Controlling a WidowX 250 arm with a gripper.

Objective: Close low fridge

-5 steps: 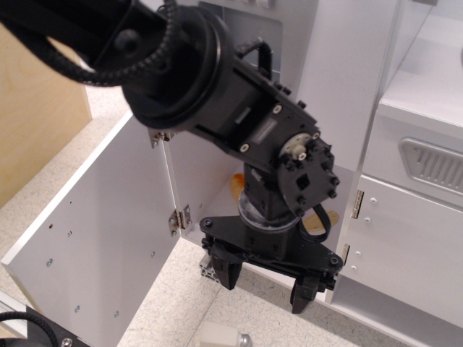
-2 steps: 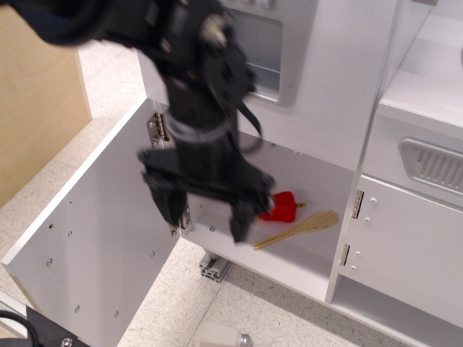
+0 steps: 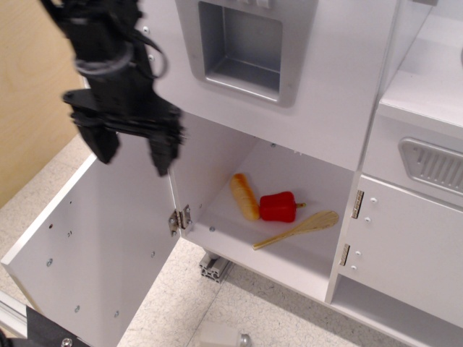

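The low fridge (image 3: 278, 249) is a white box compartment below the panel with the grey niche. Its door (image 3: 94, 238) stands wide open, swung out to the left on small metal hinges (image 3: 179, 218); I see only its inner face, the handle is hidden. Inside lie a bread roll (image 3: 244, 195), a red pepper (image 3: 278, 207) and a wooden spoon (image 3: 298, 229). My black gripper (image 3: 134, 150) hangs open and empty above the door's top edge, left of the compartment, fingers pointing down.
The upper panel with the recessed grey dispenser niche (image 3: 242, 45) is above. A white cabinet door (image 3: 405, 246) with hinges stands to the right, a grey vent (image 3: 434, 163) above it. A wooden wall (image 3: 32, 94) is at left. A metal foot (image 3: 215, 266) sits under the fridge.
My gripper has swung from in front of the compartment's opening up and to the left, over the open door. The food inside has come into view. The door has not moved.
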